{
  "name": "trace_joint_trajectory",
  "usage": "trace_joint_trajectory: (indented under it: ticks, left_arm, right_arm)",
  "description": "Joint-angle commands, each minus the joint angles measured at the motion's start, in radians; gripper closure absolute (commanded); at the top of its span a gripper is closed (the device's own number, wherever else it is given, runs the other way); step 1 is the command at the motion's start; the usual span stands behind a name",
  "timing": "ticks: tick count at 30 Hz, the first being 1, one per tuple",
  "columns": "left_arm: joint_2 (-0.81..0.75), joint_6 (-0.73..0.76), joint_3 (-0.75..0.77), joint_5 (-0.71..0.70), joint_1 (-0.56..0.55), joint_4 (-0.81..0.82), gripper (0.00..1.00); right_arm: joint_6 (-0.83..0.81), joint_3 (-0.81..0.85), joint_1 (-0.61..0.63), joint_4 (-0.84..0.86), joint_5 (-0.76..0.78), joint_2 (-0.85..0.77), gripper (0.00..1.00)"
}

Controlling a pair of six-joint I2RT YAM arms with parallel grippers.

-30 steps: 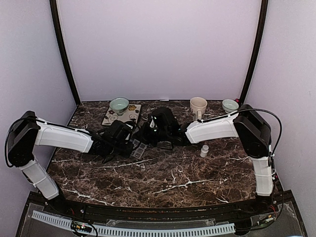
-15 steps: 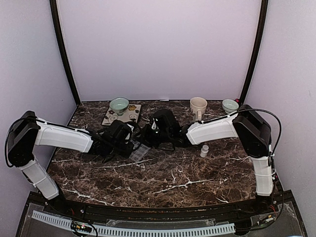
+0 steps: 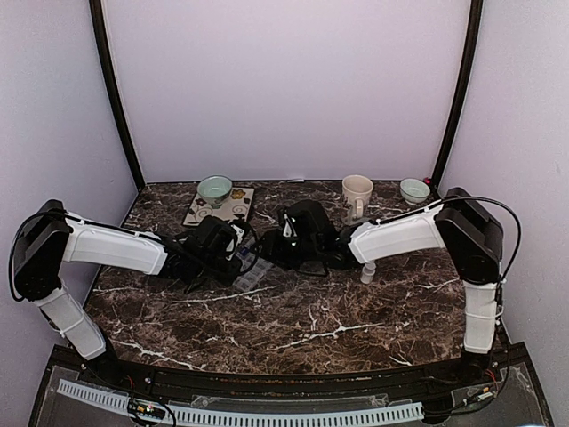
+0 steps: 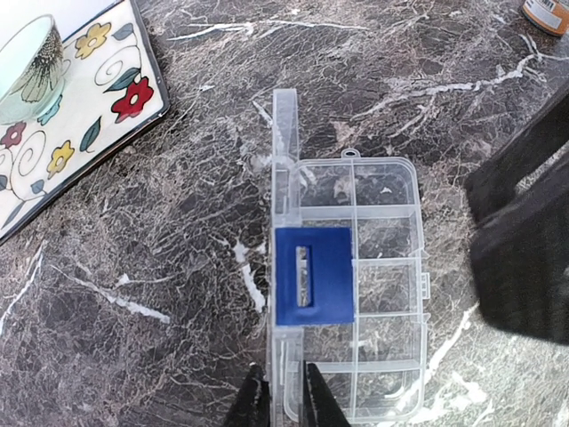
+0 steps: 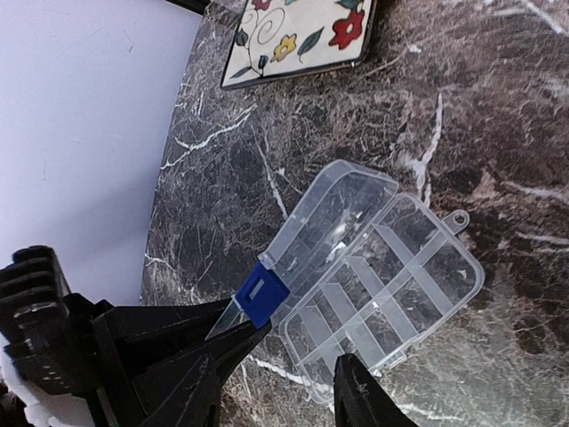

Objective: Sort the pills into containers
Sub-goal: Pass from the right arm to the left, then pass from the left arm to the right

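The clear pill organizer (image 4: pixel 384 294) lies open on the marble, its cells showing no pills. Its lid (image 4: pixel 286 178) stands on edge with a blue latch (image 4: pixel 311 276) on its rim. My left gripper (image 4: pixel 283 402) is shut on the lid's near end. In the right wrist view the organizer (image 5: pixel 391 294) lies just ahead of my right gripper (image 5: pixel 280 396), which is open, empty and apart from it. The left gripper's black fingers (image 5: pixel 178 356) hold the lid by its near end. In the top view the organizer (image 3: pixel 255 274) sits between the left gripper (image 3: pixel 238 260) and the right gripper (image 3: pixel 271 252). No pills are in view.
A small white bottle (image 3: pixel 367 271) stands in front of the right arm. An orange bottle (image 4: pixel 544 12) sits beyond the organizer. A flowered tray (image 3: pixel 229 206) with a green bowl (image 3: pixel 214 189), a cream mug (image 3: pixel 357 190) and a small bowl (image 3: pixel 413 189) line the back edge.
My right arm has drawn back to the right, away from the organizer. The left gripper stays at the organizer's lid.
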Motion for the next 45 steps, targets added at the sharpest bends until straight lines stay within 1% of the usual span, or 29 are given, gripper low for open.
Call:
trace_joint_trajectory:
  ticks: [1, 5, 8, 13, 17, 23, 26, 31, 35, 45]
  left_arm:
    - [0.000, 0.043, -0.004, 0.004, 0.003, 0.009, 0.89]
    - [0.001, 0.065, -0.008, 0.021, 0.022, 0.016, 0.96]
    - [-0.009, 0.081, -0.016, 0.060, 0.048, 0.029, 1.00]
    - [-0.025, 0.112, -0.020, 0.123, 0.083, 0.052, 1.00]
    - [-0.019, 0.151, -0.011, 0.186, 0.097, 0.070, 1.00]
    - [-0.005, 0.232, 0.001, 0.266, 0.105, 0.100, 1.00]
    - [0.003, 0.282, 0.017, 0.306, 0.109, 0.104, 1.00]
    - [0.024, 0.359, 0.065, 0.363, 0.132, 0.069, 1.00]
    - [0.032, 0.415, 0.089, 0.393, 0.148, 0.053, 1.00]
    - [0.054, 0.545, 0.131, 0.462, 0.164, 0.008, 1.00]
  right_arm:
    - [-0.169, -0.015, -0.002, -0.036, 0.089, -0.077, 0.55]
    - [-0.358, -0.004, 0.000, -0.110, 0.171, -0.109, 0.55]
    - [-0.487, 0.021, 0.001, -0.194, 0.247, -0.115, 0.55]
    - [-0.655, 0.043, -0.002, -0.242, 0.317, -0.105, 0.55]
    - [-0.768, 0.041, -0.001, -0.227, 0.323, -0.093, 0.52]
    - [-0.912, 0.050, -0.004, -0.215, 0.368, -0.085, 0.42]
    - [-0.984, 0.046, -0.010, -0.202, 0.365, -0.084, 0.35]
    - [-1.059, 0.042, -0.035, -0.206, 0.313, -0.082, 0.29]
    - [-1.109, 0.021, -0.054, -0.204, 0.248, -0.087, 0.28]
    - [-1.211, -0.026, -0.093, -0.197, 0.144, -0.108, 0.28]
